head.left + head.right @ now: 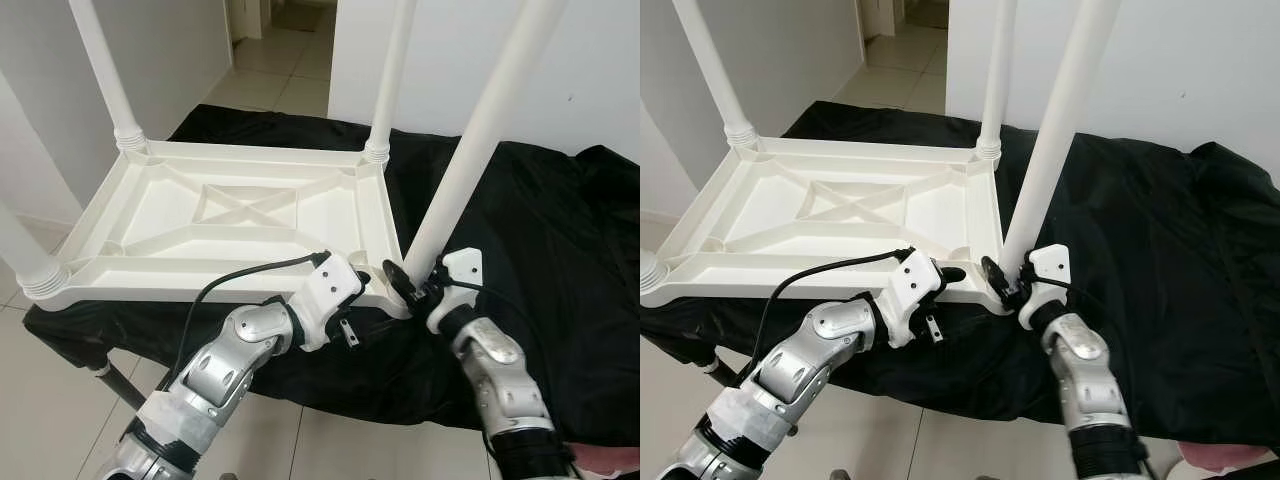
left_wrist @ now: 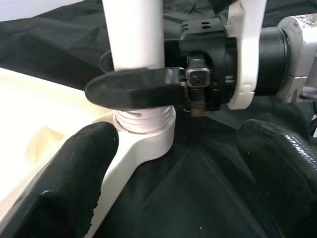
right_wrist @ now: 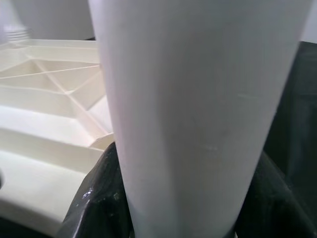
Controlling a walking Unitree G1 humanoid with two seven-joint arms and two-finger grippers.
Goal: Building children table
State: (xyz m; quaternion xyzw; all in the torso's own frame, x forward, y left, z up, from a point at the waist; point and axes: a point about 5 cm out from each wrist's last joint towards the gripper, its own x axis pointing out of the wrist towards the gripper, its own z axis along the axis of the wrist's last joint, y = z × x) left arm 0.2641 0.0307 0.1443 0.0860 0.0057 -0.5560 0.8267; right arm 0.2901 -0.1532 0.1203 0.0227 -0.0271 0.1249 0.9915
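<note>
The right gripper point(image 1: 410, 283) pinches the base of the nearest table leg point(image 1: 470, 150), its black fingers pressed against the white tube on either side, just above the threaded collar where the leg enters the corner socket point(image 2: 148, 139). In the right wrist view the tube sits right between the fingers. Just beside it, across that same corner, the left gripper point(image 1: 372, 283) has its fingers point(image 2: 79, 173) spread wide and holds nothing; it hovers at the rim of the upturned tabletop point(image 1: 230, 215), pointing at the right gripper and the socket.

The leg looks like hollow moulded plastic: light, stiff and smooth, so likely slippery under rubber pads when twisted. A low hold, close to the collar, seems the sensible place, since it keeps the long tube from levering against the thread; the leg leans slightly, so a cross-threaded start is the likely risk. The tabletop is also light and could slide or turn with the leg on the black cloth point(image 1: 560, 230) under it, so the free left gripper would do well to steady the rim by the socket.

Beyond the grippers, the ribbed underside spreads out, with a far leg point(image 1: 392, 70) upright in the corner behind the held one, another leg point(image 1: 105, 70) at the far left corner, and a near left leg point(image 1: 25, 255) at the picture's edge
</note>
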